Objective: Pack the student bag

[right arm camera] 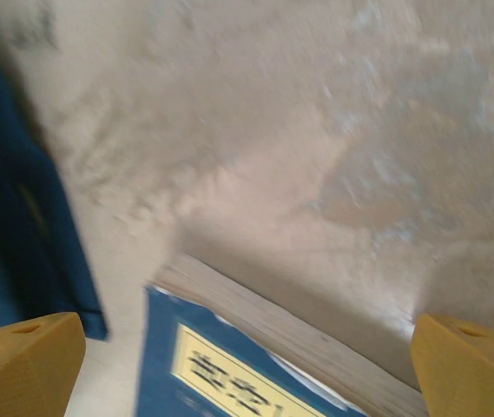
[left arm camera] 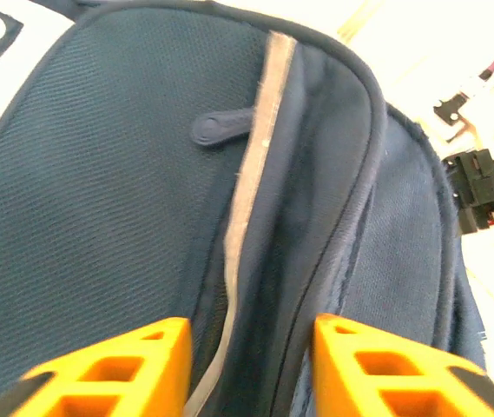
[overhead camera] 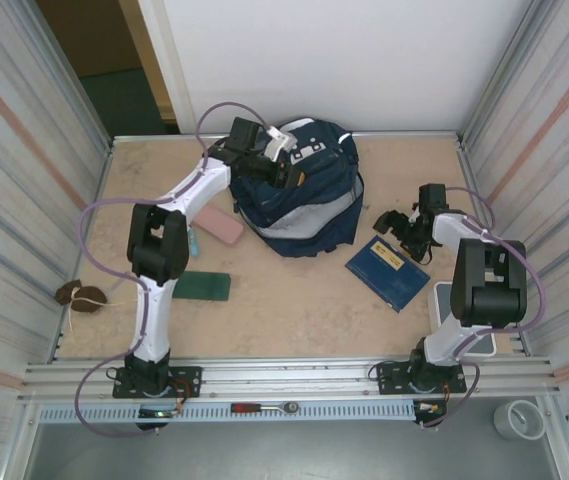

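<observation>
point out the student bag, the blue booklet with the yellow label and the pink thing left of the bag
student bag (overhead camera: pixel 314 215), top external view, navy front panel
blue booklet (overhead camera: pixel 389 272), top external view, middle of its cover
pink item (overhead camera: pixel 222 225), top external view, middle of its top face

Blue booklet (right arm camera: pixel 229 369) lies flat below the right fingers (right arm camera: pixel 21 360). Pink block (overhead camera: pixel 220 226) and green pad (overhead camera: pixel 202 286): well apart from left fingers (left arm camera: pixel 125 369).

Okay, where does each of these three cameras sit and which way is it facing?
Top external: above, behind the bases, looking down on the table; both arms show.
Left wrist: on left arm, facing the student bag; orange jaws below.
Right wrist: facing the blue booklet; jaws wide apart.
Top and left share that bag.
</observation>
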`<control>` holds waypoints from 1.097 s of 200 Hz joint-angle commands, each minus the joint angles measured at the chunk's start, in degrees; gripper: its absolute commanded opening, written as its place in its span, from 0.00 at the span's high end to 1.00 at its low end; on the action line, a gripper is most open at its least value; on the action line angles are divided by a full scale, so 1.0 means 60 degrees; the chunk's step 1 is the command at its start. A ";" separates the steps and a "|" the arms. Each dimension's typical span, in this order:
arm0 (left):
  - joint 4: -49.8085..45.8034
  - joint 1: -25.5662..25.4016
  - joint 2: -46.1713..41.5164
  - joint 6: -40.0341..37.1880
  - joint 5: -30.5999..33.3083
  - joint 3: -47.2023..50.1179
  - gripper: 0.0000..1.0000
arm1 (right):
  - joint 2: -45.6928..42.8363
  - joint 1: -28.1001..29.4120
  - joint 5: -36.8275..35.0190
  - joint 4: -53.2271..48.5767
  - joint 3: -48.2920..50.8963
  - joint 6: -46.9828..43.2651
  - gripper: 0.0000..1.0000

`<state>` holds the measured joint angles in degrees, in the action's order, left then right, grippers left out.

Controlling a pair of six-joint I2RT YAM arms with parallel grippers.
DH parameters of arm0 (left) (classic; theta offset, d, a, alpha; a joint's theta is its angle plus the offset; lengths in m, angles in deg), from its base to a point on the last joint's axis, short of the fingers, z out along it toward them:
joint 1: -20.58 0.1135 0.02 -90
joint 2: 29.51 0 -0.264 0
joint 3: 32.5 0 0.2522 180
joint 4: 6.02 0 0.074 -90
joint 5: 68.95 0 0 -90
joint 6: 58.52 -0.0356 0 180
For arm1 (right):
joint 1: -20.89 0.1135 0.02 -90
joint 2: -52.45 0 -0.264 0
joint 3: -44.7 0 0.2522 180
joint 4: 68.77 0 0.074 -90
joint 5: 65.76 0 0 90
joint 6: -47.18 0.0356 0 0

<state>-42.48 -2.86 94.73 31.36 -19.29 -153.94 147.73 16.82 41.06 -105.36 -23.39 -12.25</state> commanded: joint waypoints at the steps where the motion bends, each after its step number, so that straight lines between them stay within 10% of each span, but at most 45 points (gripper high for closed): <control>1: 0.0929 0.0127 -0.1392 0.1064 0.0921 0.1247 0.43 | 0.0088 -0.0196 0.0236 -0.1016 -0.0403 -0.0900 0.04; 38: 0.2489 -0.0149 -0.3544 0.2622 0.1913 0.4836 0.23 | -0.0878 -0.0170 0.0731 -0.1614 0.0720 -0.0891 0.06; 143: 0.1628 -0.2805 -0.6221 0.5312 0.3264 0.9447 0.22 | -0.3371 0.3512 0.1700 -0.1499 0.2716 -0.0059 0.47; 219: 0.1764 -0.4625 -0.6465 0.6442 0.3691 1.0520 0.29 | -0.2575 0.4603 0.0341 -0.1532 0.2342 -0.1028 0.36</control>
<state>-32.10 -28.74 57.47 66.35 1.10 -92.74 129.62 41.43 45.52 -114.41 -7.89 -16.10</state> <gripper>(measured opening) 0.725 0.640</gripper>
